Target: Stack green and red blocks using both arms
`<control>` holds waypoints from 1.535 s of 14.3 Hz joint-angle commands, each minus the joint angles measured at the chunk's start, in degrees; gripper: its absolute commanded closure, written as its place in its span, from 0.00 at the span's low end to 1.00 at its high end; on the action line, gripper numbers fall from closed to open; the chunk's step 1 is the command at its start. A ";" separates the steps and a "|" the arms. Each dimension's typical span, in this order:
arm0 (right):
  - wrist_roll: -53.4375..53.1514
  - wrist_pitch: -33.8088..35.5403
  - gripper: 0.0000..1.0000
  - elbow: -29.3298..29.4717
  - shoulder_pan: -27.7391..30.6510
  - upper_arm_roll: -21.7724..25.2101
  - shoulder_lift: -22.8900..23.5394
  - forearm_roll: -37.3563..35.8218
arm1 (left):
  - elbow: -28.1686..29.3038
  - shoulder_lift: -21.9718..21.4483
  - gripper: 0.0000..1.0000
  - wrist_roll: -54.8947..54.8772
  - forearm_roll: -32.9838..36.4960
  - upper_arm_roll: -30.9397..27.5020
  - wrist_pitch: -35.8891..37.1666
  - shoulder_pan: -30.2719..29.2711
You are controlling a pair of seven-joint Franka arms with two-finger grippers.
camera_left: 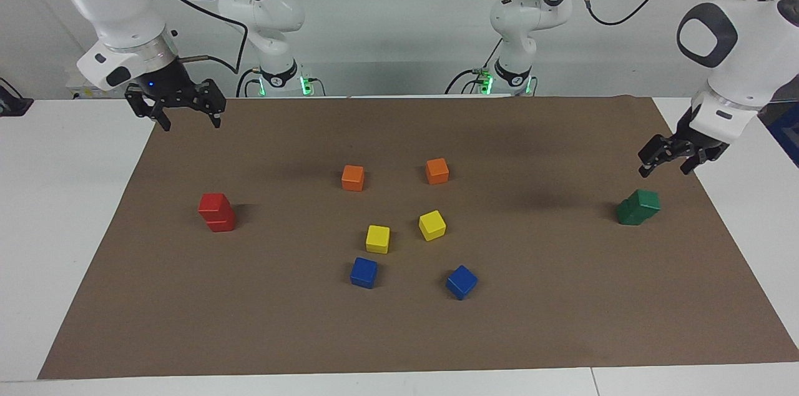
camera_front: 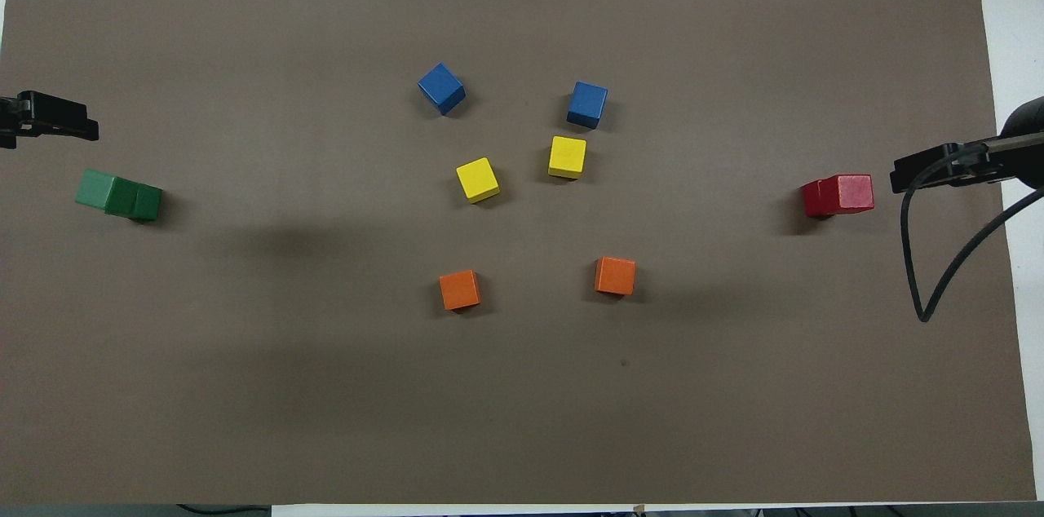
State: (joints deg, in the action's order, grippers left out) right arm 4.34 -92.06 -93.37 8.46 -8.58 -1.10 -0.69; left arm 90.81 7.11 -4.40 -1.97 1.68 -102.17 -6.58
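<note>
i see my left gripper [camera_left: 669, 162] spread empty above the green stack [camera_left: 637, 207]. my right gripper [camera_left: 186, 115] hangs spread, empty, above the mat's [camera_left: 499, 333] edge; red stack [camera_left: 216, 212] stands.

Both arms are raised above the table, 1 at each end. The right arm comes down from its base with the wrist bent, and the right gripper [camera_left: 185, 110] hangs in the air with its 2 fingers spread apart and pointing down, holding nothing. The left arm reaches out to its own end, and the left gripper [camera_left: 669, 160] points almost straight down, its 2 fingers also apart and empty.
</note>
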 commanded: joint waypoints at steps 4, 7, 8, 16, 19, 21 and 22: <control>-0.12 3.55 0.00 2.05 -0.19 -2.93 -0.22 6.12 | 0.33 -5.88 0.00 1.67 -0.14 -0.63 10.14 1.22; -3.45 2.59 0.00 1.79 -3.33 -3.83 -0.31 5.26 | 0.41 -6.67 0.00 1.67 0.30 -0.01 14.18 1.31; -4.94 2.68 0.00 1.79 -8.67 2.36 -0.39 2.56 | 0.76 -7.02 0.00 1.67 0.30 -0.10 15.50 2.09; -5.75 2.33 0.00 1.18 -7.58 7.96 0.31 1.39 | 2.25 -10.54 0.00 3.25 0.30 0.60 15.16 3.24; -5.84 2.24 0.00 1.18 -6.70 7.96 0.31 0.95 | 7.87 -12.82 0.00 3.25 0.56 0.60 12.18 3.24; -5.84 2.24 0.00 1.18 -6.70 8.05 0.22 0.86 | 8.24 -12.83 0.00 3.08 0.65 0.52 12.26 3.42; -5.84 2.24 0.00 1.18 -6.61 8.05 0.31 0.78 | 8.15 -12.83 0.00 2.99 1.09 0.43 12.43 3.42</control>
State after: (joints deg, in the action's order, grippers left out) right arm -0.85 -89.99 -92.05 1.21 -0.05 -0.72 0.77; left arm 96.29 -3.62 -2.04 -1.87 2.66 -88.21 -3.97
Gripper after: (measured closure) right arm 0.000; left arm 0.000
